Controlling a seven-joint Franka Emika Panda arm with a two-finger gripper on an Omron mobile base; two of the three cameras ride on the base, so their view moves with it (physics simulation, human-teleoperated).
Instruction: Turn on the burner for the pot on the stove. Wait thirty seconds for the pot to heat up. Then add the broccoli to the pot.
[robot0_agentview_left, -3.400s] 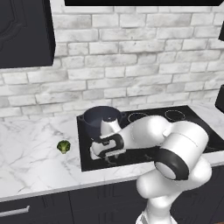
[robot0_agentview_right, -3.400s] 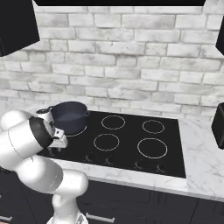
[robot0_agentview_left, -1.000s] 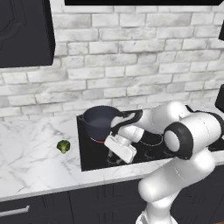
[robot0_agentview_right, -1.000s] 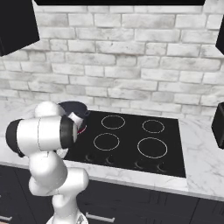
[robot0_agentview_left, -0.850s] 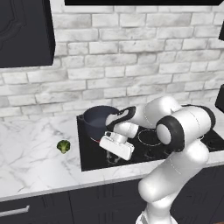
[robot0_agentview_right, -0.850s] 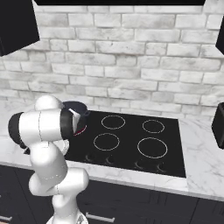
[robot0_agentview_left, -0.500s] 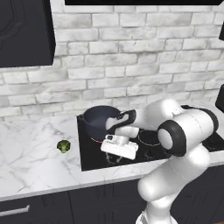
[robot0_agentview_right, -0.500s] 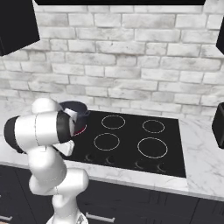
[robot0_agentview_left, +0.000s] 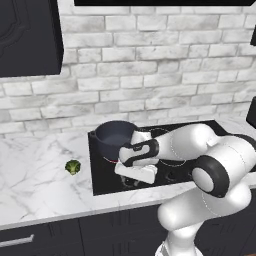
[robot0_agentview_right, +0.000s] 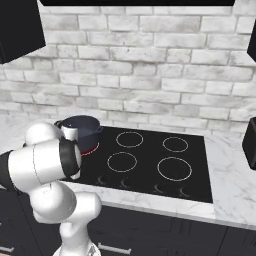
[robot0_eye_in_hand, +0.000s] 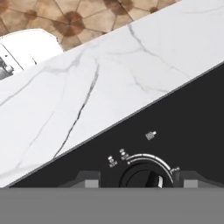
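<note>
Low centre of hand view: gripper (robot0_eye_in_hand: 136, 183) spread open astride a black knob (robot0_eye_in_hand: 141, 178); burner (robot0_agentview_right: 89, 148) ring red under pot (robot0_agentview_right: 81, 128).

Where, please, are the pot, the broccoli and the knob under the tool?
pot (robot0_agentview_left: 113, 136), left base view, on its dark inner wall.
broccoli (robot0_agentview_left: 73, 167), left base view, on the green floret's middle.
knob (robot0_eye_in_hand: 143, 179), hand view, on its round black face.
</note>
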